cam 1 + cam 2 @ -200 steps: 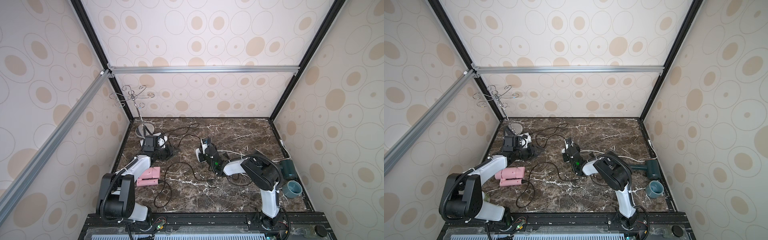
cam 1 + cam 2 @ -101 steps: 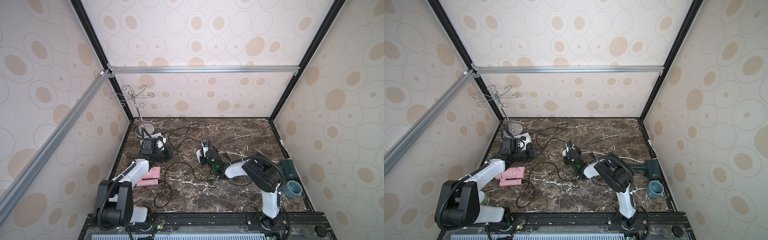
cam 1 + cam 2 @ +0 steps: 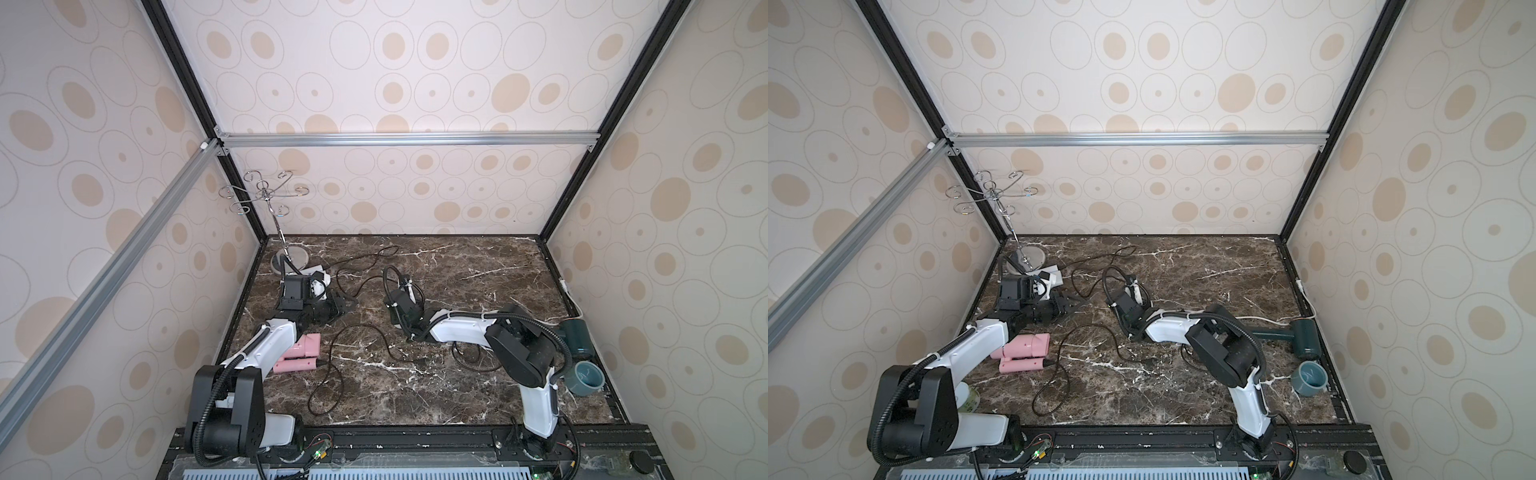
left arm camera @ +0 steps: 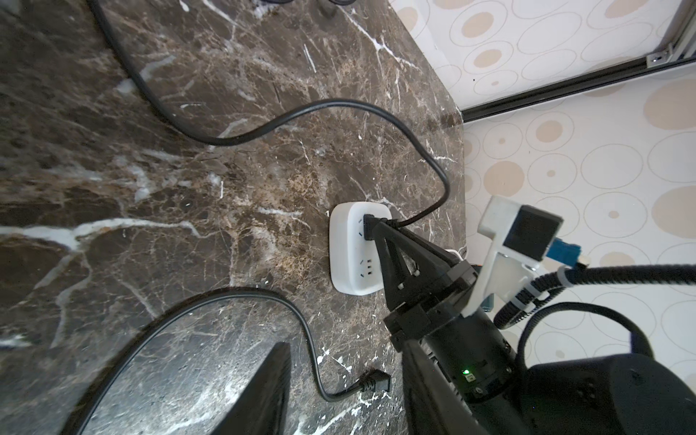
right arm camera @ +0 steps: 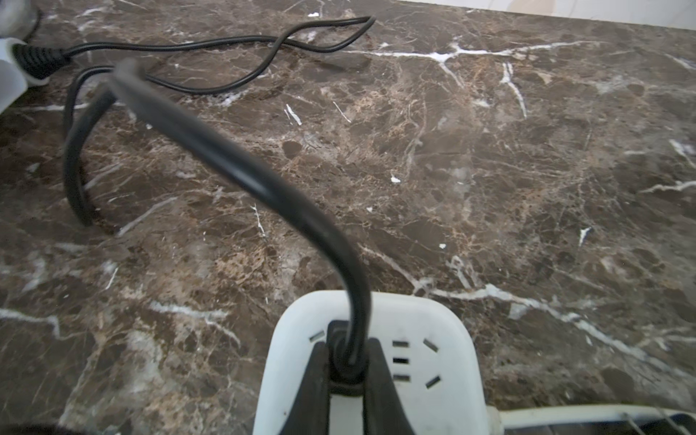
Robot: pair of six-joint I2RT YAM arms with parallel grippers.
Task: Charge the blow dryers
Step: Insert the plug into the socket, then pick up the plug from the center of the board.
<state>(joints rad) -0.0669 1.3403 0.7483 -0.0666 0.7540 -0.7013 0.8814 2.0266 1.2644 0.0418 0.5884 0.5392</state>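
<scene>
Your right hand point(image 5: 344, 363) clamped on plug point(image 5: 343, 337), pushed into socket block point(image 5: 433, 339) — first one looks nearly done. Left hand point(image 3: 1070, 305) open, empty; loose plug point(image 4: 373, 384) near it. Pink dryer point(image 3: 301, 357) by your left forearm, green dryer point(image 3: 575, 338) far to the right — both look unplugged.

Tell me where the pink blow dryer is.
In both top views the pink blow dryer lies on the table near the left wall, partly hidden by the left arm.
</scene>
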